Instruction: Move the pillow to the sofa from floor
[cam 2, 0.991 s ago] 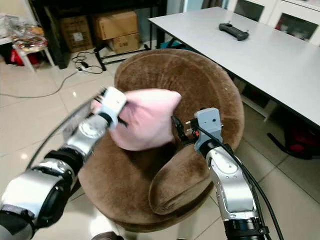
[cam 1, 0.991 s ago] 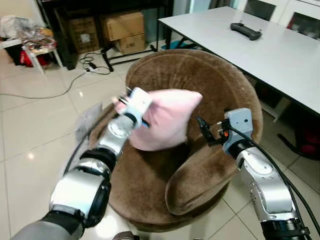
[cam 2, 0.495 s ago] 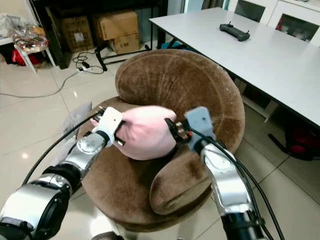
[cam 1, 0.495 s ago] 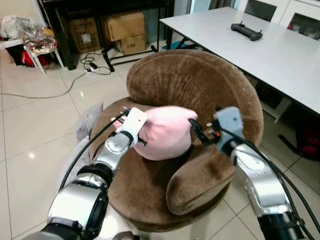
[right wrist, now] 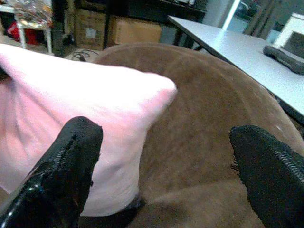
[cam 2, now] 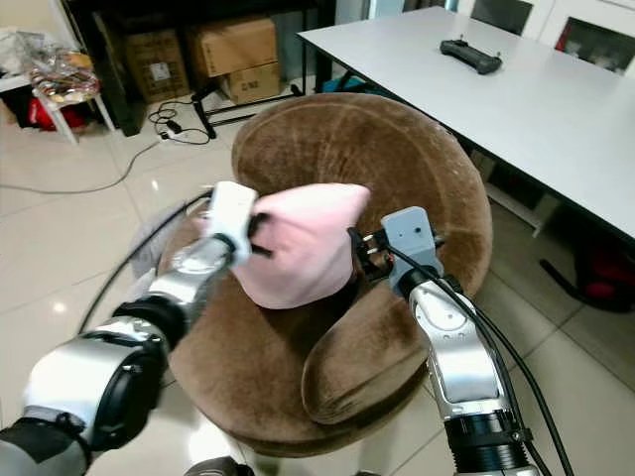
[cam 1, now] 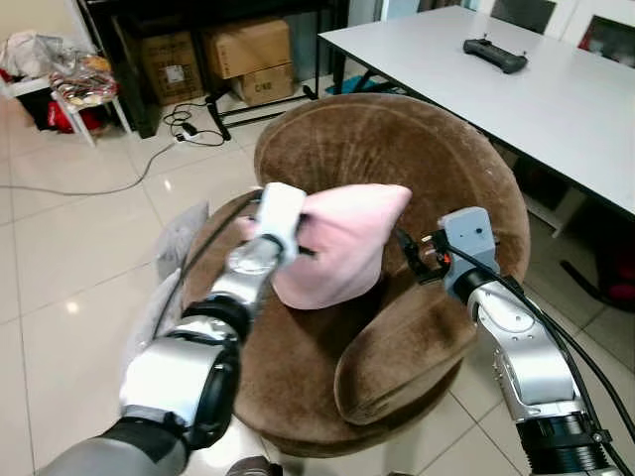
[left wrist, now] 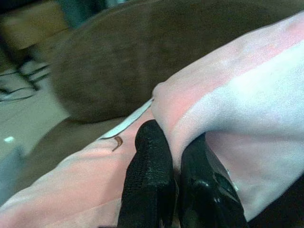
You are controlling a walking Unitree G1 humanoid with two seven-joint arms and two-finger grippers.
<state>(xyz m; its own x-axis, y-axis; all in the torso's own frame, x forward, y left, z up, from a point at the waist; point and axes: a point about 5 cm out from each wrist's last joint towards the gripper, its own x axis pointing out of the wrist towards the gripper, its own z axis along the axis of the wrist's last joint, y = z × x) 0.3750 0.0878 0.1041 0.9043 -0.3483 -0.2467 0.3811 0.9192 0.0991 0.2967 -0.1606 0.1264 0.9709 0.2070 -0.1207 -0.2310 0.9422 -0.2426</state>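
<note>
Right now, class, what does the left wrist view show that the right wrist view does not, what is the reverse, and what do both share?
Left wrist view alone: the left jaws shut on a pinched fold of the pillow, close up.
Right wrist view alone: the right jaws open beside the pillow's corner, a white table with a black controller, and cardboard boxes.
Both: the pink pillow over the brown sofa.

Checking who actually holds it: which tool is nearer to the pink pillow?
Left. The left tool is pinched shut on a fold of the pink pillow. The right tool is open beside the pillow's other edge, one finger against it, over the brown sofa.
</note>
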